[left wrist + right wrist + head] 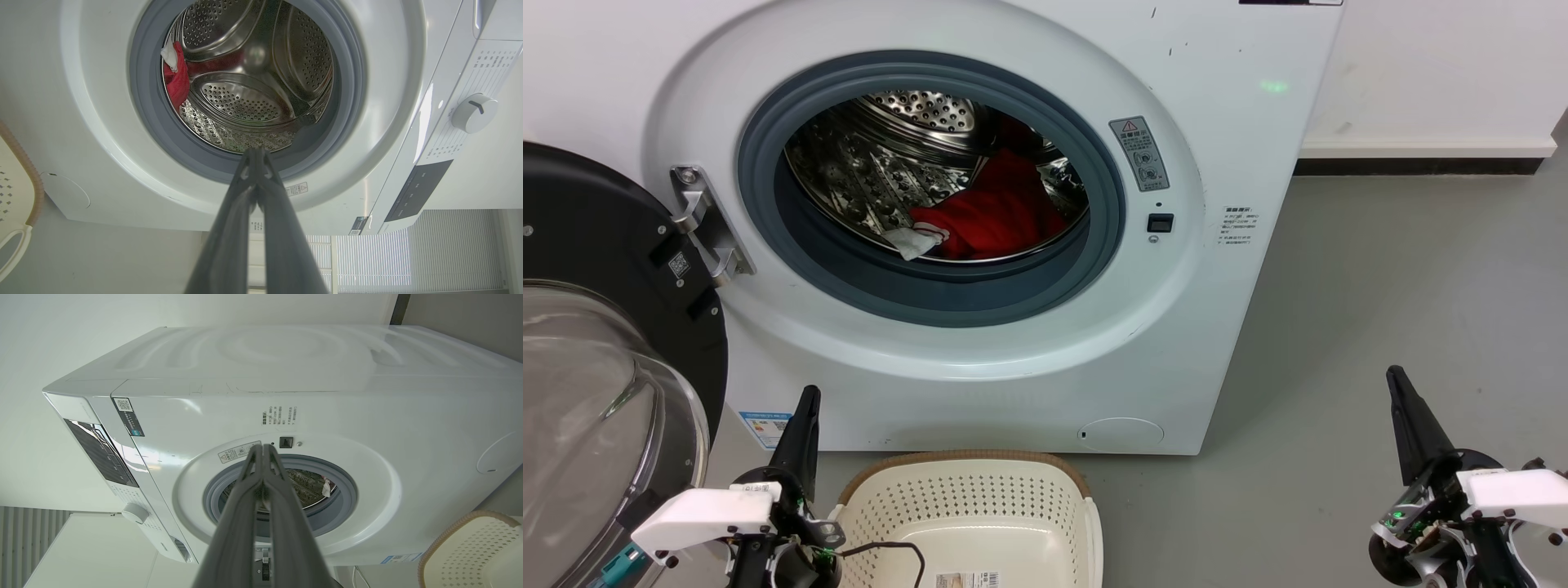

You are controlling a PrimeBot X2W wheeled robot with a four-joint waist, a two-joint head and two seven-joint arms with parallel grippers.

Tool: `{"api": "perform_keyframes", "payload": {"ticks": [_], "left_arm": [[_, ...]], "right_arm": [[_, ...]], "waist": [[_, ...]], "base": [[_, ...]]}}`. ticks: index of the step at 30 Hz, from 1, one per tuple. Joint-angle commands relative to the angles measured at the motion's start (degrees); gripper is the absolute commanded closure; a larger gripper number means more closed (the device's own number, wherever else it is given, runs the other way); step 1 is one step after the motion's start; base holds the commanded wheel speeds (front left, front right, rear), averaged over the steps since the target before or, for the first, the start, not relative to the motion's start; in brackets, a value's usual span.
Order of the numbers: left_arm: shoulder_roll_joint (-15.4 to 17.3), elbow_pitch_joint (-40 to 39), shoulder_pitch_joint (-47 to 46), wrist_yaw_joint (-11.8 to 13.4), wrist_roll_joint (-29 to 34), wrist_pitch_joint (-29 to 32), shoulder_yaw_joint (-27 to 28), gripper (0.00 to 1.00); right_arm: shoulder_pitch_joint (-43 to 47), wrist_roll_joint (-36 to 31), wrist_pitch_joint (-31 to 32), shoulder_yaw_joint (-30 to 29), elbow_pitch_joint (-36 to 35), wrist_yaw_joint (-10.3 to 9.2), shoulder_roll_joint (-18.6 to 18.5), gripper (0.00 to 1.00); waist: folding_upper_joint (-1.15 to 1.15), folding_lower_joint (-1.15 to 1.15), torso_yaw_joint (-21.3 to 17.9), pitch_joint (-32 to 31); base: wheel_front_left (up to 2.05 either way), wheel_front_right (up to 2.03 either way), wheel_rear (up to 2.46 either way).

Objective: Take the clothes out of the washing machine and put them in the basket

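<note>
Lying inside one washing machine [1241,327], clothes [1005,208], one heap; one basket [964,500]; left hand [809,396], right hand [1395,377] clenched.

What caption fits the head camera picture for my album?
Red clothes wait in the open washing machine, the basket ready below, left tool and right tool shut.

Left gripper [807,402] low, closed, pointing forward, right gripper [1397,385] the same

One washing machine [1225,310], one basket [968,508] (clothes [1005,208] uncountable)
</note>
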Motion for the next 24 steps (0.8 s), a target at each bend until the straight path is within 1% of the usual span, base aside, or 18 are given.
{"api": "perform_keyframes", "payload": {"ticks": [1, 24], "left_arm": [[0.01, -0.01, -0.35, -0.29, -0.07, 0.04, 0.14, 1.00], [0.01, -0.01, -0.35, -0.29, -0.07, 0.04, 0.14, 1.00]], "right_arm": [[-0.78, -0.34, -0.03, 0.04, 0.04, 0.00, 0.21, 1.00], [-0.78, -0.34, -0.03, 0.04, 0.04, 0.00, 0.21, 1.00]], "waist": [[0.00, 0.00, 0.00, 0.00], [0.00, 0.00, 0.00, 0.00]], "base": [[0.00, 0.00, 0.00], [0.00, 0.00, 0.00]]}}
